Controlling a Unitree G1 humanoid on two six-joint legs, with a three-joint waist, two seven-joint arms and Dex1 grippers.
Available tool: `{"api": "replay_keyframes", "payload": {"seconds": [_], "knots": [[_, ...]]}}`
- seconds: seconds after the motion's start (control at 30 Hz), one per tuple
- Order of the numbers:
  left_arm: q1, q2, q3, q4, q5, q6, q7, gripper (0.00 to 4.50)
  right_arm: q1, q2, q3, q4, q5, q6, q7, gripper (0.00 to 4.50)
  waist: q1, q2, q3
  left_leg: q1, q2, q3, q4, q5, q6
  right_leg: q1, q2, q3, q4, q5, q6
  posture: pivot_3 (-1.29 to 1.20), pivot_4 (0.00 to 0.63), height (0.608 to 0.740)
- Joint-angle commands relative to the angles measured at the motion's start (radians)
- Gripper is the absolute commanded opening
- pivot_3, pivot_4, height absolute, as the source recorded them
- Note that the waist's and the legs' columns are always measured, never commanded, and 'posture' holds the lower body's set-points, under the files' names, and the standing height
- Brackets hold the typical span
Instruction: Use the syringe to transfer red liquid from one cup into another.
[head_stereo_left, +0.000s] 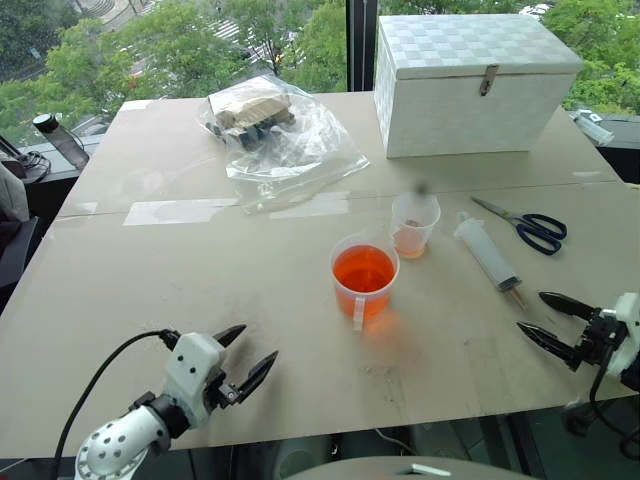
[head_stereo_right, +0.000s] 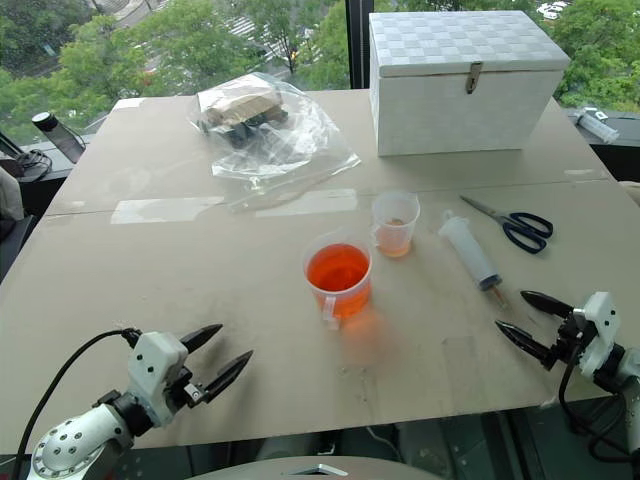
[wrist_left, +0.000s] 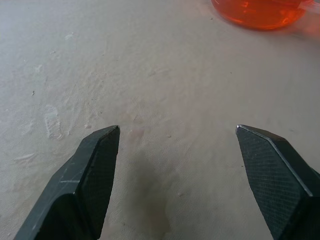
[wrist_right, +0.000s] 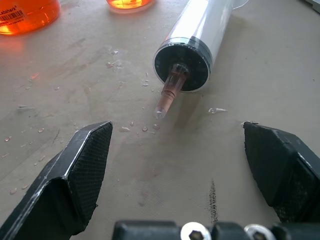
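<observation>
The clear syringe (head_stereo_left: 487, 252) lies flat on the table right of the cups, its orange-stained nozzle (wrist_right: 167, 96) pointing toward my right gripper (head_stereo_left: 543, 316), which stands open a short way in front of it, empty. A wide beaker (head_stereo_left: 364, 275) with a strip handle holds the red liquid (head_stereo_left: 363, 268) at mid table. Just behind it to the right stands the narrower cup (head_stereo_left: 414, 223) with a little orange liquid at its bottom. My left gripper (head_stereo_left: 252, 352) hovers open and empty over the table's near left, well apart from the beaker.
Black-handled scissors (head_stereo_left: 530, 228) lie right of the syringe. A white latched box (head_stereo_left: 470, 82) stands at the back right and a clear plastic bag (head_stereo_left: 275, 135) with items at the back middle. Droplets dot the table near the nozzle.
</observation>
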Motion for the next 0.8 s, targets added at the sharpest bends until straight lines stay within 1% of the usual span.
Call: {"api": "replay_keyframes", "payload": {"seconds": [0.03,0.13,0.2,0.3,0.37,0.43,0.53,0.6,0.63,0.7,0.73,0.77,0.8], "knots": [[-0.001,0.02,0.027,-0.013,0.013,-0.034,-0.007,3.78,-0.016,-0.027,-0.011,-0.019,0.01,0.005,0.011,4.45,0.0,0.0,0.0,0.0,0.0,0.0,0.0,0.0,0.0,0.0,0.0,0.0,0.0,0.0,0.0,0.0,0.15,0.74],[-0.03,0.045,0.068,-0.048,-0.045,0.007,-0.012,3.78,-0.022,-0.095,-0.019,-0.014,0.007,0.044,0.049,4.45,0.002,0.002,0.001,0.0,0.0,0.0,0.0,0.0,0.0,0.0,0.0,0.0,0.0,0.0,0.0,0.0,0.15,0.74],[-0.052,0.073,0.108,-0.073,-0.129,0.053,-0.041,3.78,-0.02,-0.164,-0.044,-0.054,0.044,0.144,0.063,4.45,0.003,0.002,0.001,0.0,0.0,0.0,0.0,0.0,0.0,0.0,0.0,0.0,0.0,0.0,0.0,0.0,0.15,0.74],[-0.046,0.14,0.162,-0.131,-0.29,0.129,-0.136,3.78,0.003,-0.257,-0.065,-0.147,0.072,0.23,0.097,4.45,0.002,0.002,0.001,-0.001,0.0,0.0,0.0,0.0,0.0,-0.001,0.0,0.0,0.0,0.0,0.0,0.0,0.15,0.74],[-0.054,0.211,0.213,-0.176,-0.403,0.195,-0.196,3.78,-0.012,-0.316,-0.069,-0.226,0.085,0.328,0.063,4.45,-0.002,0.002,0.001,-0.001,0.0,0.0,0.0,0.0,0.0,-0.001,0.0,-0.001,0.0,0.001,0.001,0.0,0.15,0.74],[-0.089,0.299,0.264,-0.211,-0.487,0.261,-0.233,3.78,-0.076,-0.363,-0.045,-0.312,0.085,0.472,-0.043,4.45,-0.004,0.003,0.001,-0.001,0.0,0.0,0.0,0.0,0.0,-0.002,0.0,-0.001,0.0,0.001,0.001,0.0,0.15,0.74],[-0.199,0.407,0.306,-0.215,-0.562,0.34,-0.227,3.78,-0.208,-0.392,0.008,-0.401,0.141,0.67,-0.13,4.45,-0.002,0.003,0.002,-0.001,0.0,-0.001,0.0,0.0,0.0,-0.001,0.0,-0.001,0.001,0.0,0.0,0.0,0.15,0.74],[-0.291,0.471,0.314,-0.209,-0.603,0.391,-0.208,3.78,-0.325,-0.402,0.065,-0.429,0.161,0.805,-0.181,4.45,-0.001,0.003,0.002,-0.001,0.0,-0.001,0.0,0.0,0.0,-0.001,0.0,-0.001,0.002,0.0,0.0,0.0,0.15,0.74],[-0.351,0.504,0.31,-0.201,-0.627,0.42,-0.192,3.78,-0.385,-0.403,0.108,-0.436,0.147,0.856,-0.21,4.45,0.0,0.004,0.002,-0.001,0.0,-0.001,0.001,0.0,0.0,-0.002,0.0,-0.002,0.002,0.0,0.0,0.0,0.15,0.74],[-0.488,0.573,0.271,-0.186,-0.656,0.502,-0.108,3.78,-0.54,-0.382,0.224,-0.422,0.106,0.978,-0.277,4.45,0.0,0.001,0.005,-0.002,0.0,-0.001,0.0,0.0,-0.001,-0.002,0.0,-0.002,0.001,0.001,0.002,0.0,0.15,0.74],[-0.565,0.61,0.233,-0.194,-0.664,0.538,-0.077,3.78,-0.654,-0.354,0.311,-0.386,0.071,1.073,-0.317,4.45,-0.001,0.001,0.006,-0.003,0.0,-0.001,0.001,0.0,-0.001,-0.003,0.0,-0.002,0.001,0.001,0.002,0.0,0.15,0.74],[-0.618,0.632,0.203,-0.202,-0.67,0.564,-0.057,3.78,-0.732,-0.335,0.37,-0.357,0.049,1.14,-0.343,4.45,-0.002,0.001,0.006,-0.005,0.0,-0.001,0.0,0.001,-0.001,-0.005,0.0,-0.002,0.0,0.001,0.002,0.0,0.15,0.74],[-0.677,0.645,0.174,-0.208,-0.706,0.598,-0.026,3.78,-0.802,-0.318,0.434,-0.322,0.014,1.198,-0.368,4.45,-0.003,0.001,0.007,-0.005,-0.001,-0.001,0.001,0.002,-0.003,-0.005,0.0,-0.002,0.0,0.002,0.003,0.0,0.15,0.74]]}}
